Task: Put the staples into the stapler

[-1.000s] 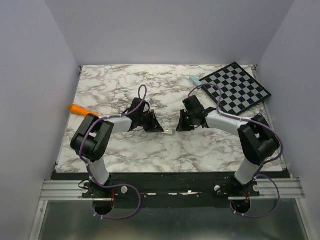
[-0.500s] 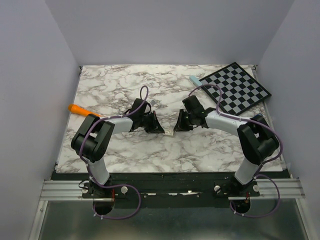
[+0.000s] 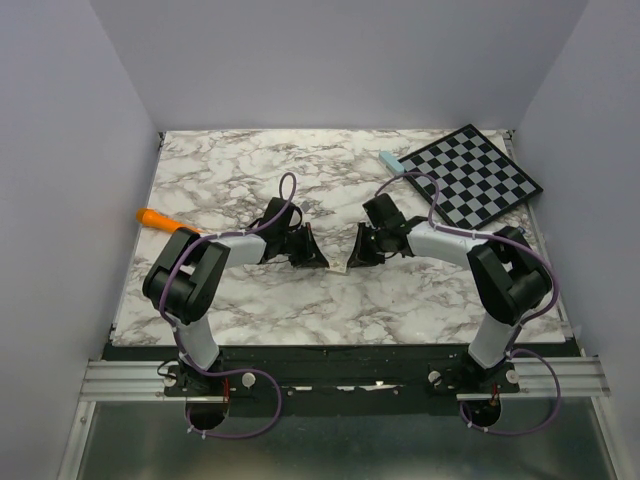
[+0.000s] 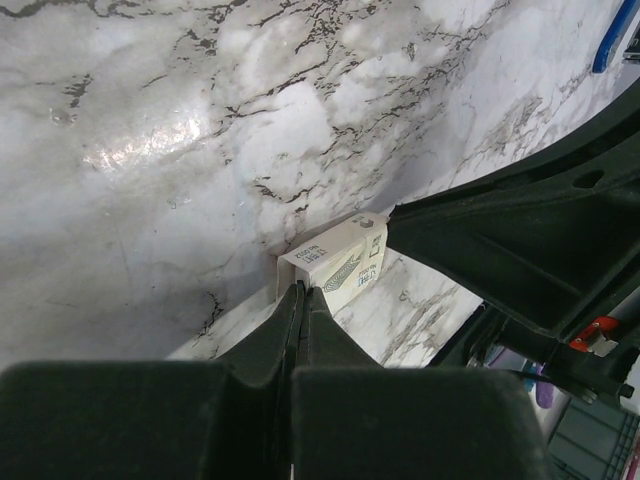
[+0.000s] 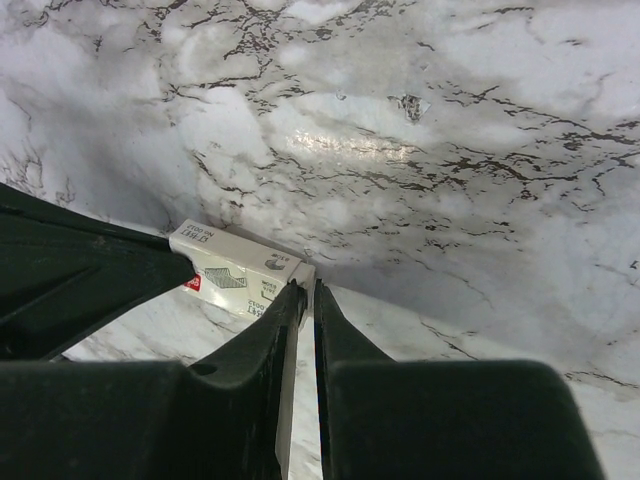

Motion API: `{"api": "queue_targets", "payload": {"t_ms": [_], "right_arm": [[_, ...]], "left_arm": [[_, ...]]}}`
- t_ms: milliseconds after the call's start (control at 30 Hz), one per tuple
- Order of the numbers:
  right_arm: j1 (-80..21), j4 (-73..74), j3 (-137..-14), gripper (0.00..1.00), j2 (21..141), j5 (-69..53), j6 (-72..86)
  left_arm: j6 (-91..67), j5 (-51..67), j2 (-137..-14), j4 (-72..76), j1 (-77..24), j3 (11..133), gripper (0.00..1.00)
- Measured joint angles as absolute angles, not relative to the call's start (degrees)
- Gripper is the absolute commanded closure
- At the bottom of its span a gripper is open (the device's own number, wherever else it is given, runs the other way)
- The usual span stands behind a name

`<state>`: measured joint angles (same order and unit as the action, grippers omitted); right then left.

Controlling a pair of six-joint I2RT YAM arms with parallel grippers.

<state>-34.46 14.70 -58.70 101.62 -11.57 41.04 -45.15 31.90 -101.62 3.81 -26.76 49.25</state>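
A small white printed staple box [image 3: 338, 267] lies on the marble table [image 3: 250, 180] between my two grippers. My left gripper [image 3: 322, 262] is shut, its tips [image 4: 300, 290] pinched at the box's [image 4: 335, 262] near end. My right gripper [image 3: 351, 261] is shut on the other end, with a thin white flap of the box [image 5: 225, 268] between its tips [image 5: 308, 288]. No loose staples show. The light blue stapler [image 3: 389, 161] lies far back by the checkerboard, and another blue thing shows in the left wrist view [image 4: 610, 40].
A black-and-grey checkerboard [image 3: 470, 178] lies at the back right corner. An orange pen-like stick [image 3: 160, 219] lies at the left edge. Grey walls close in the back and sides.
My right gripper has moved slightly left and nearer toward the left gripper, nudging the box a little. The left gripper has barely moved.
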Motion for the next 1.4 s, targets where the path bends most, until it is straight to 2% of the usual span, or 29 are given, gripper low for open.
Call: {"api": "queue_targets", "payload": {"t_ms": [1400], "right_arm": [[-34.8,14.5,-56.9,0.82,100.7,-13.7,42.5]], "left_arm": [[-46.4,31.9,-102.1,3.8,-27.1,49.0,1.0]]}}
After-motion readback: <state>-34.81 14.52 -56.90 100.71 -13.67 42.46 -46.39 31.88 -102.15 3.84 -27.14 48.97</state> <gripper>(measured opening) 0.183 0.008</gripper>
